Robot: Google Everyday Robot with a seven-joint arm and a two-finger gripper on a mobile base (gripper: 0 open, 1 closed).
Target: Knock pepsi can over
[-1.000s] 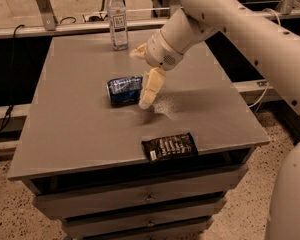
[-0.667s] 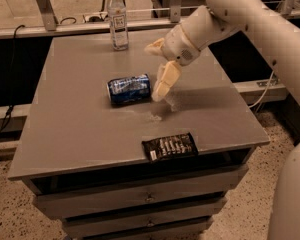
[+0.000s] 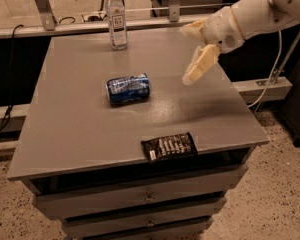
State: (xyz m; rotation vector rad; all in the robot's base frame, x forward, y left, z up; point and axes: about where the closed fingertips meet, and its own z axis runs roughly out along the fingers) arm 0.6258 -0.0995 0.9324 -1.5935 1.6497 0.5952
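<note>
Blue pepsi can (image 3: 128, 88) was seen lying on side mid grey table (image 3: 65, 134); gripper (image 3: 187, 55) was held above right part, spread wide, empty.

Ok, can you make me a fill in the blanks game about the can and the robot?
The blue pepsi can lies on its ____.
The bottle with the white cap stands ____ at the back.
The robot's hand hangs above the ____, apart from the can.
The dark packet lies by the ____ edge, nearest us.
Missing words: side, upright, table, front.
</note>
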